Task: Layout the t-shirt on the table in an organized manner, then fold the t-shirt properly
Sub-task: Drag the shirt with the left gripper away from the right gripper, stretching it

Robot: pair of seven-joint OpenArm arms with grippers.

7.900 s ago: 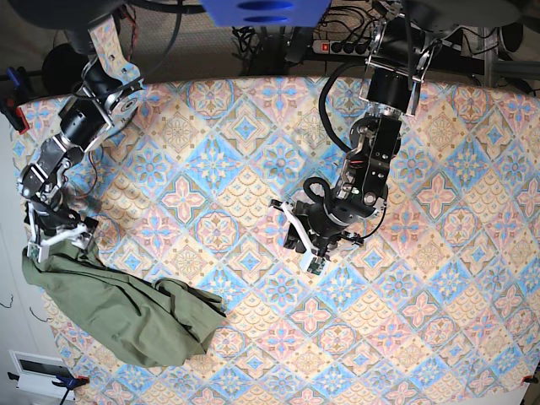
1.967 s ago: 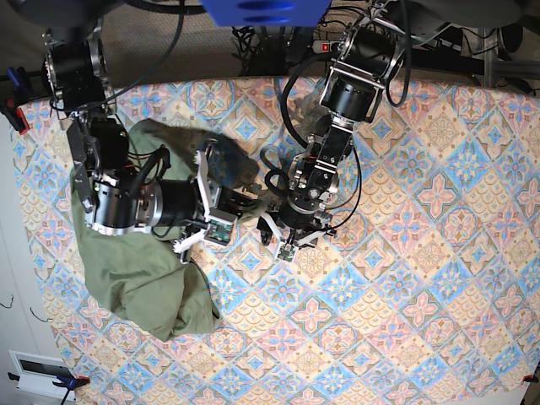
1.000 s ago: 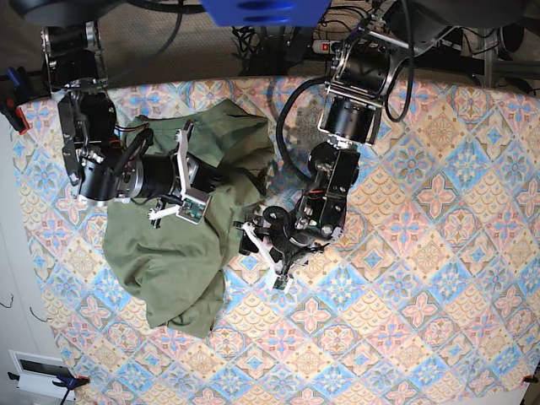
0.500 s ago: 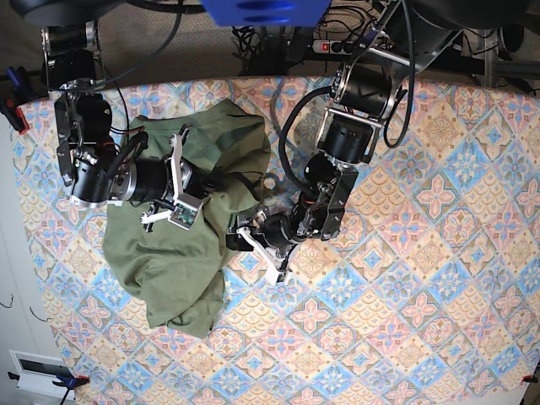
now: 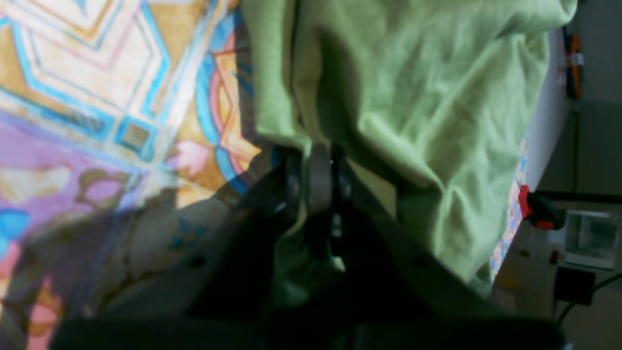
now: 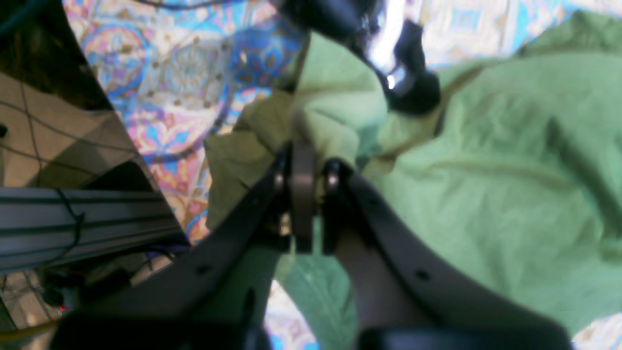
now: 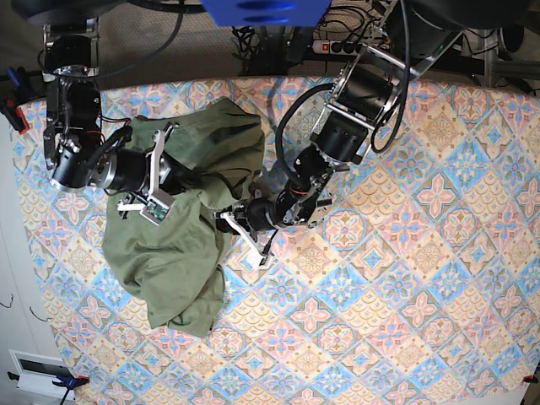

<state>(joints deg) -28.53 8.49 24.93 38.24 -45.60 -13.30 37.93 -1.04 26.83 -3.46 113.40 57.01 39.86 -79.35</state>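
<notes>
- The t-shirt (image 7: 177,253) is soft, matt olive-green cloth, creased and rumpled into loose folds across the left of the base view.
- The worktop (image 7: 422,278) wears a printed cloth, smooth and flat, with a faint sheen in its blue, pink and cream tiles.
- The left pincer (image 5: 316,170) looks like dark matt plastic, with a dull grey pad.
- The right pincer (image 6: 303,184) has the same dark matt plastic finish, its black housing slightly glossy.
</notes>
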